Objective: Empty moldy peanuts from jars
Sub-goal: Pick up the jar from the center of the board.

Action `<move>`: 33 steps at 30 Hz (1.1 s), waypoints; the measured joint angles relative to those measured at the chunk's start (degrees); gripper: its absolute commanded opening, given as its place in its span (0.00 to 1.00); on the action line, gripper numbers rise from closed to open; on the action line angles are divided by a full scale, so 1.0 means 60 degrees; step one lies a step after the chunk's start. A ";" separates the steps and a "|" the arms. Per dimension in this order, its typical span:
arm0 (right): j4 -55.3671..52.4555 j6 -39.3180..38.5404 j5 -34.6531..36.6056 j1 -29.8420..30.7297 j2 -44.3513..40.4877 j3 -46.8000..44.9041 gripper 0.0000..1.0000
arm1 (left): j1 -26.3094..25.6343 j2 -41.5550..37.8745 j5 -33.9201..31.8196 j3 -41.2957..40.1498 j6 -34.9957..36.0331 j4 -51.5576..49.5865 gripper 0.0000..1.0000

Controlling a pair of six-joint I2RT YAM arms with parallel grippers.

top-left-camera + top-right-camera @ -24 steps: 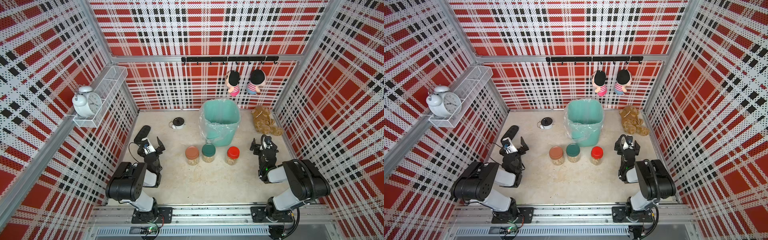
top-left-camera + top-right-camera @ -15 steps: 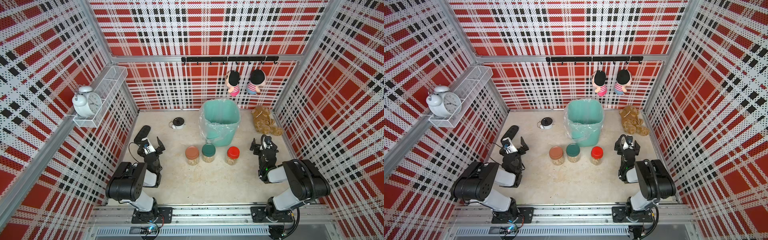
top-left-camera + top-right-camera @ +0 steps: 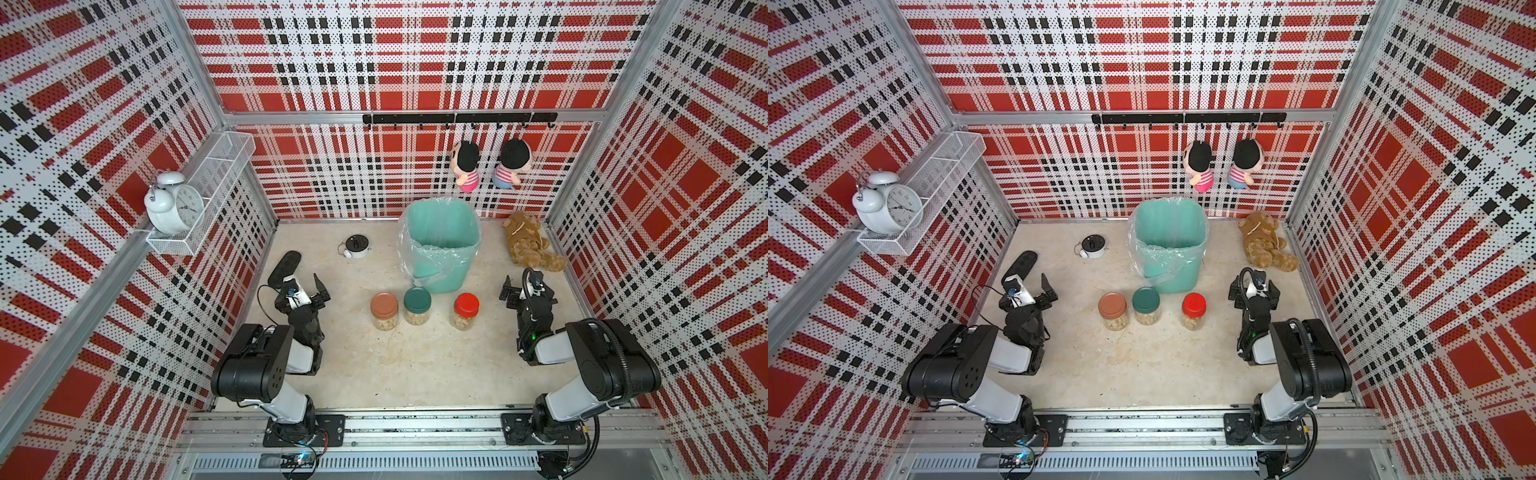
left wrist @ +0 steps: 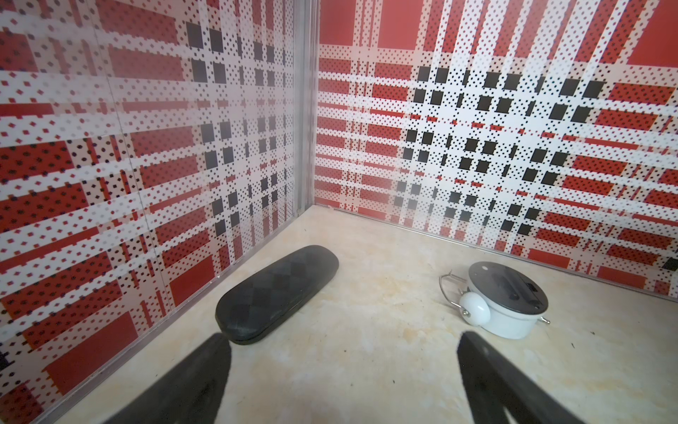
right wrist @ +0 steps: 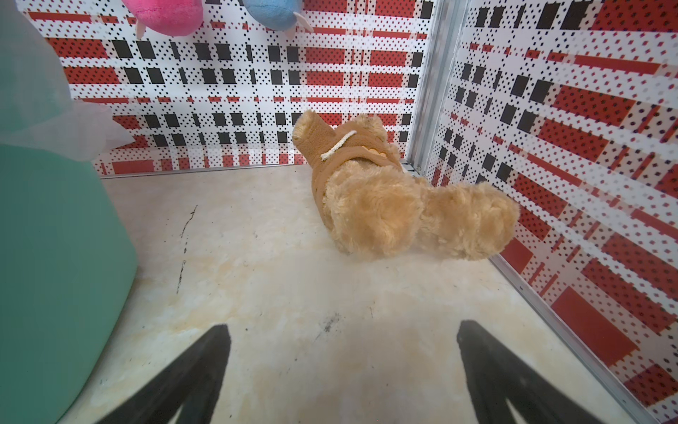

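Three jars stand in a row in front of the teal bin point(image 3: 445, 272), in both top views: one with a brown lid point(image 3: 384, 304), one with a dark green lid point(image 3: 417, 300), one with a red lid point(image 3: 466, 304). All lids are on. Pale moldy peanuts point(image 3: 385, 323) show through the glass. My left gripper point(image 3: 304, 286) sits open to the left of the jars, well apart from them, with bare floor between its fingers point(image 4: 343, 336). On the far side of the row my right gripper point(image 3: 524, 287) is open and empty too point(image 5: 343, 328).
A black oblong case point(image 4: 276, 293) lies by the left wall and a small white clock point(image 4: 503, 301) lies face down near it. A brown teddy point(image 5: 385, 205) lies in the back right corner. The bin's wall point(image 5: 55, 257) is close beside the right gripper. Two dolls point(image 3: 467, 166) hang on the back wall.
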 measured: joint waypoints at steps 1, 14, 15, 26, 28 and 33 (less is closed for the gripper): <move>-0.0022 0.0018 -0.0015 -0.0015 0.0000 0.0011 1.00 | 0.0000 0.0000 0.0000 0.0000 0.0000 0.0000 0.98; -0.1067 0.0007 0.0324 0.0117 -0.0667 0.0226 1.00 | -0.0452 -0.0860 -0.0182 -0.0200 0.0368 -0.0226 0.98; -0.1530 -0.0007 0.0470 0.0182 -0.0911 0.0459 1.00 | -0.0543 -0.1257 -0.0200 -0.0182 0.0437 -0.0448 0.98; -0.5544 0.0404 0.0561 0.0539 -0.3708 0.2397 1.00 | -0.0812 -0.4127 0.1016 0.1847 0.0277 -0.4492 0.98; -0.6543 0.0718 0.0222 0.0572 -0.4226 0.2714 1.00 | -0.0933 -0.4386 0.1260 0.2018 0.0262 -0.5009 0.98; -0.9369 0.1417 -0.1118 0.0758 -0.5235 0.3894 1.00 | -0.1180 -0.4867 0.1967 0.2262 0.0244 -0.6215 0.98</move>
